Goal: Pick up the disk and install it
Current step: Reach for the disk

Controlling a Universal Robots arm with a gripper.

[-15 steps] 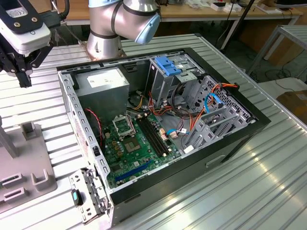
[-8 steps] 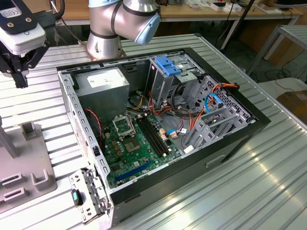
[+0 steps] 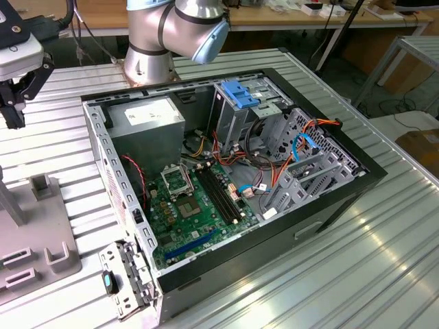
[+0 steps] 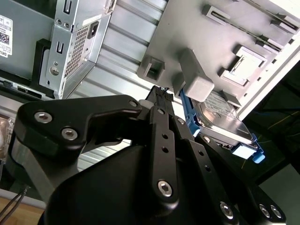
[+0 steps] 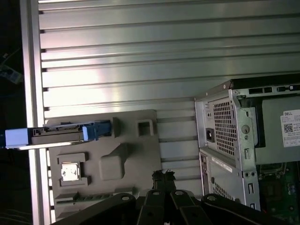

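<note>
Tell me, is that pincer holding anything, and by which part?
Nothing. The pincer is empty, apart from the disk, which stands edgewise on the grey fixture.

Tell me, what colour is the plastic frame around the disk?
Blue. The frame around the disk shows best in the second wrist view.

Open computer case (image 3: 274,240) on ribbed table (image 3: 384,274)

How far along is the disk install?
Nothing looks done: the disk sits on edge in the grey fixture, outside the computer case. In hand: nothing; the gripper is shut, empty, near the fixture. Left: pickup and installation.
</note>
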